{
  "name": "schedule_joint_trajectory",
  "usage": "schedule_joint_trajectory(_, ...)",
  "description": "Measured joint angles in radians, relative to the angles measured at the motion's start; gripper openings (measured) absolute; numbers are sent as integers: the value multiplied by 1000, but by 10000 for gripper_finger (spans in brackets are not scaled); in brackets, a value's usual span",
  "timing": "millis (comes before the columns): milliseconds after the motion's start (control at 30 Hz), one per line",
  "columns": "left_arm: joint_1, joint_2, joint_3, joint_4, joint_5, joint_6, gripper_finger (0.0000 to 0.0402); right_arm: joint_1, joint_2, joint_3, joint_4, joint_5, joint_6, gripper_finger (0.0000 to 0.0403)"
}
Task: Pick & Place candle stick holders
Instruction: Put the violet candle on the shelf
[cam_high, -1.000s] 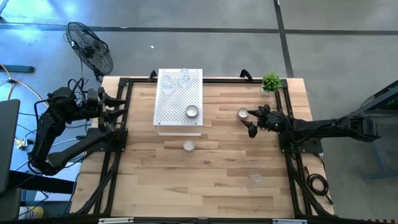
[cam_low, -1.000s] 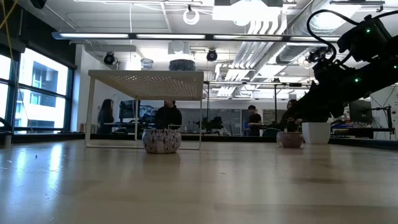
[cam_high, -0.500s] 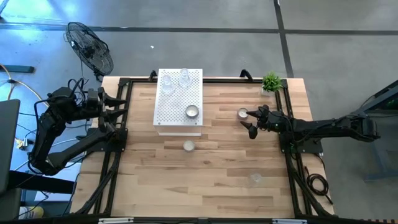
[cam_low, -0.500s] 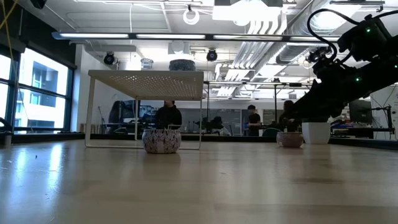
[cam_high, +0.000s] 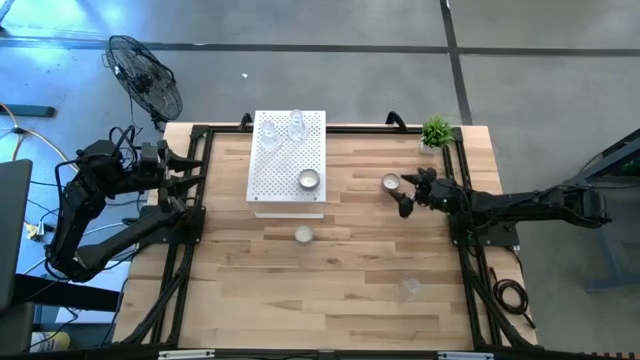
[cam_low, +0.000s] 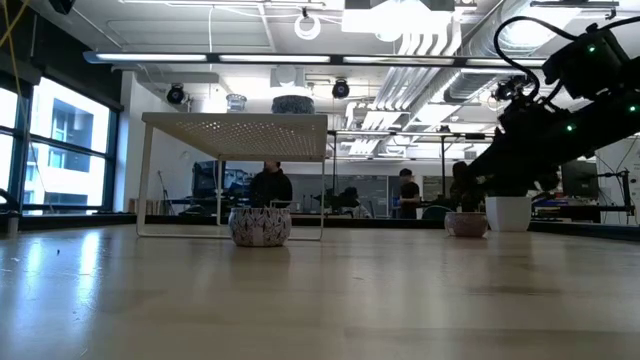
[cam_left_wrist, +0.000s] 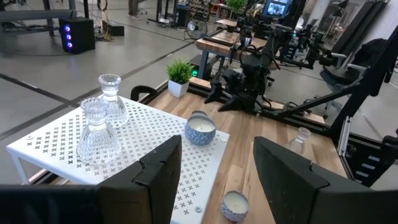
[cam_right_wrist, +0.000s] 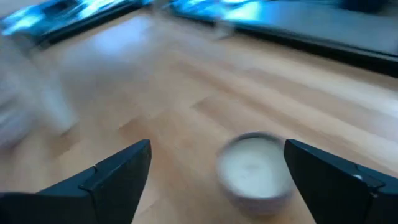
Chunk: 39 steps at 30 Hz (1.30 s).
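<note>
The right gripper (cam_high: 402, 196) hangs low over the bench (cam_high: 350, 280) with its fingers (cam_right_wrist: 118, 177) spread wide, gripping nothing. A silvery candle holder (cam_high: 390, 182) with a white centre stands on the wood between them, seemingly just ahead of the tips, though the wrist view is blurred. The left gripper (cam_left_wrist: 214, 171) waits by the bench's left edge, fingers apart and empty.

Candle stick holders: we count six, all upright.
Two clear glass (cam_high: 270, 134) and one silvery cup (cam_high: 309, 180) on the white box; silvery cups (cam_high: 303, 234), (cam_high: 390, 182) and clear one (cam_high: 411, 288) on wood.
</note>
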<state>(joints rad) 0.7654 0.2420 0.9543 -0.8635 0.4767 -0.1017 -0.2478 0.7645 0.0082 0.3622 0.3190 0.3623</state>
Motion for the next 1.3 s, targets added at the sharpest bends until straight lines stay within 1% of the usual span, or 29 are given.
schedule_joint_trajectory(33, 0, 0, 0, 0, 0, 0, 195, 0, 0, 0, -6, 49, 35, 367)
schedule_joint_trajectory(67, 0, 0, 0, 0, 0, 0, 195, -1, 0, 0, -20, 75, 55, 371)
schedule_joint_trajectory(133, 0, 0, 0, 0, 0, 0, 195, -1, 1, 0, -52, 61, 55, 378)
schedule_joint_trajectory(267, 0, 0, 0, -6, 0, 0, 195, 0, 0, 0, -57, -11, 13, 381)
schedule_joint_trajectory(367, 0, 0, 0, -7, 0, 0, 195, 0, 0, 0, -52, -4, 3, 379)
schedule_joint_trajectory(500, 0, 0, 0, -12, 3, 0, 195, 0, 0, 0, -52, 7, 43, 382)
schedule_joint_trajectory(633, 0, 0, 0, -16, 3, 0, 195, 0, 0, 0, -51, 49, 121, 381)
schedule_joint_trajectory(733, 0, 0, 0, -16, 3, 0, 195, 0, 0, 0, -44, 41, 201, 379)
schedule_joint_trajectory(833, 0, 0, 0, -15, 3, 0, 195, 0, 1, 0, -47, 9, 264, 379)
schedule_joint_trajectory(933, 0, 0, 0, -15, 2, 0, 195, 0, 1, 0, -64, 10, 267, 379)
schedule_joint_trajectory(1100, 0, 0, 0, -15, 2, 0, 195, 0, 5, 0, -106, 40, 265, 379)
schedule_joint_trajectory(1300, 0, 0, 0, -15, -1, 18, 195, 0, 65, 0, -115, 50, 182, 378)
